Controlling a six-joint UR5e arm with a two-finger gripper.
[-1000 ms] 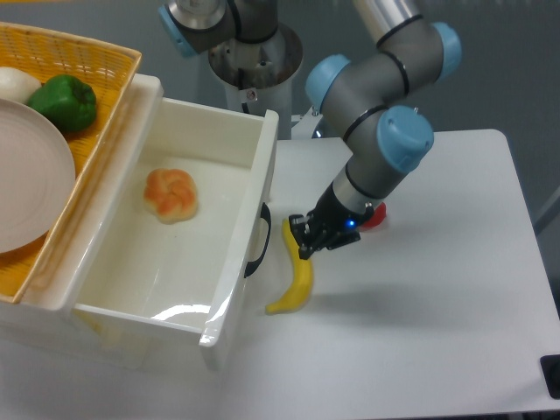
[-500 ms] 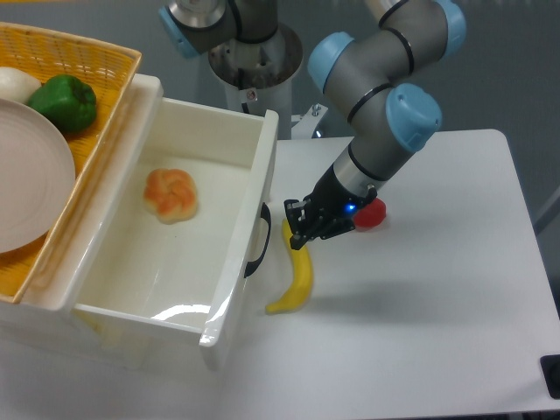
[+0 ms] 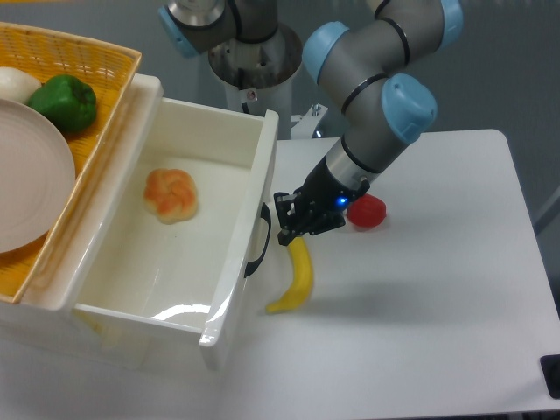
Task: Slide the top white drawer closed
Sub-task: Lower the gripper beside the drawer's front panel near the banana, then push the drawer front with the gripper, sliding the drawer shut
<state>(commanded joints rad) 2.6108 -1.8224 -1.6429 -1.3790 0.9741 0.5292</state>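
The top white drawer point(image 3: 175, 236), a deep glossy plastic box with a black curved handle point(image 3: 260, 241) on its front, stands pulled far out of the cabinet over the left side of the white bench point(image 3: 437, 306), with a round orange-and-white bun point(image 3: 171, 194) lying inside it. My gripper point(image 3: 287, 220) has moved left over the last second, from above the yellow banana point(image 3: 296, 278) toward the drawer front, and now hangs just beside the handle's upper end; I cannot tell whether it touches yet. Its fingers look close together and hold nothing, though from this angle I cannot tell their state for sure. The small red fruit point(image 3: 367, 212), hidden behind my wrist a moment ago, now shows plainly to my right. The yellow wicker basket point(image 3: 87, 61) with its green pepper point(image 3: 63, 101) and pale plate point(image 3: 26, 175) sits on the cabinet top. I judge the approach is nearly done; the drawer itself has not shifted, so the push is still ahead.
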